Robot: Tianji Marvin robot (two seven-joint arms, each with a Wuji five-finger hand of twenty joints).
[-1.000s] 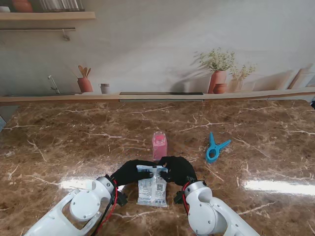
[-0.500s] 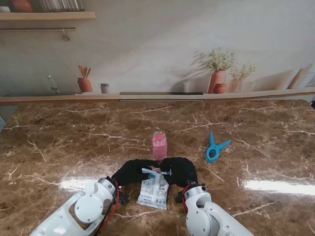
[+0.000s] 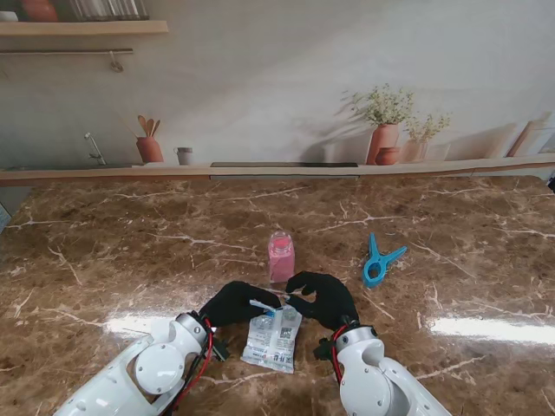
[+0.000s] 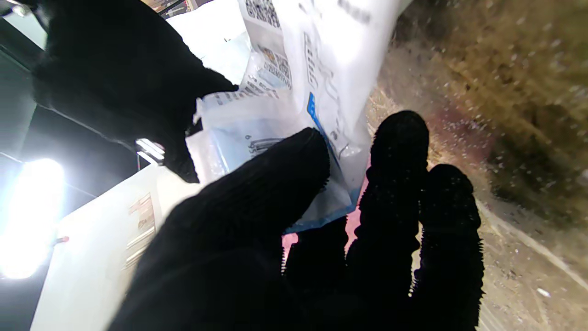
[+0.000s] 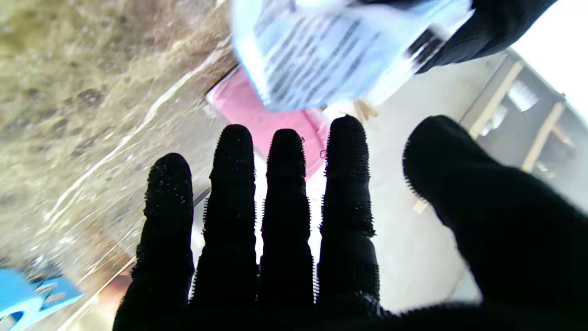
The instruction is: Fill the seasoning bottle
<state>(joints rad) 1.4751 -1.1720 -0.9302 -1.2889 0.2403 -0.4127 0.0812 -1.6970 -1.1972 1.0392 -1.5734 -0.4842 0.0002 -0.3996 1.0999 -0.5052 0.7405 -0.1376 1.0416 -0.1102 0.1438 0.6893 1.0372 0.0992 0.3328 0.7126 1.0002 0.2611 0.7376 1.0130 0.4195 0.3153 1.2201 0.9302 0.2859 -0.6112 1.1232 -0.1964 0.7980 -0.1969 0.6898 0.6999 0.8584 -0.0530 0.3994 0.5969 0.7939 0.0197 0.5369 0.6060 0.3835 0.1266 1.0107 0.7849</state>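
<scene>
Brown marble surface (image 3: 130,251): our left robot hand (image 3: 236,303) pinches the refill pouch's (image 3: 273,336) top corner while our right robot hand (image 3: 319,297) hovers spread, holding nothing. Just beyond stands the pink seasoning bottle (image 3: 281,256); that pouch looks light, floppy and slippery, so we'd grip its stiffer top seam.
</scene>
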